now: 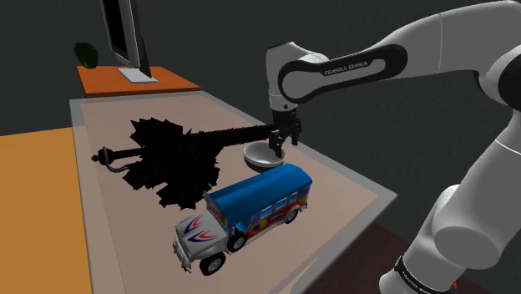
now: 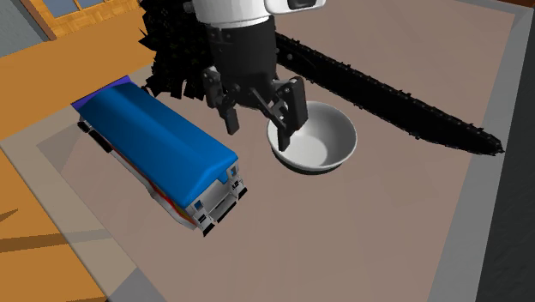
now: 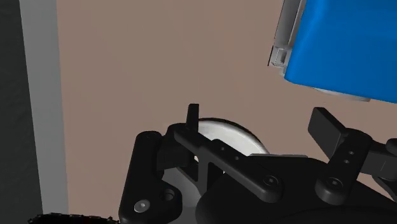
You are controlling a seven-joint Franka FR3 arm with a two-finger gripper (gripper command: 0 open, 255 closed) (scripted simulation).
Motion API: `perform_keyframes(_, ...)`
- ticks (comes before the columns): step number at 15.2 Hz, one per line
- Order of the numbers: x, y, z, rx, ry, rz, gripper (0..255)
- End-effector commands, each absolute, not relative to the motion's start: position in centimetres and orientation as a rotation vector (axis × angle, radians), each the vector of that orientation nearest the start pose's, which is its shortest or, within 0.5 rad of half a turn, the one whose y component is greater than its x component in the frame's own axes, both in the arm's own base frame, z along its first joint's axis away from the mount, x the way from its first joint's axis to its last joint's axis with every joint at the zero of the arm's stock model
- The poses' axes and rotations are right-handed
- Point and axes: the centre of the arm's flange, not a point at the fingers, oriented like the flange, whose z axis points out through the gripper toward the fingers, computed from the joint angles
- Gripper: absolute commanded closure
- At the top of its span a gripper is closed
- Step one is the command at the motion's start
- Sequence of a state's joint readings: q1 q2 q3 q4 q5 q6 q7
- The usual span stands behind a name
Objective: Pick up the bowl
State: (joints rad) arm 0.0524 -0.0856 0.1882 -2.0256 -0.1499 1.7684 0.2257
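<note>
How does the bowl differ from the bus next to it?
The bowl is plain white and round; the bus is long, with a blue roof and painted sides. The bowl is much smaller and lower than the bus. Both rest upright on the table, apart.

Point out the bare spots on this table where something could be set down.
The widest bare table lies between the bus front, the bowl and the grey edge. Another strip is free past the black saw-like bar, opposite the bowl. Crowded: the gap between bus and bowl, where the open gripper hangs.
</note>
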Motion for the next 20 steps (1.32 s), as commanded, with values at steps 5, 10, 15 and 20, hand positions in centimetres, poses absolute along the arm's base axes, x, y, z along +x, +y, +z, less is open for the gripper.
perform_keyframes(5,56.8,14.4,44.1,-3.356,-0.081,0.196,0)
perform_keyframes(10,61.4,16.7,42.1,-3.375,-0.073,0.179,0)
perform_keyframes(15,61.4,16.7,39.4,-3.375,-0.073,0.179,0)
perform_keyframes(20,61.4,16.6,38.1,-3.374,-0.073,0.179,255)
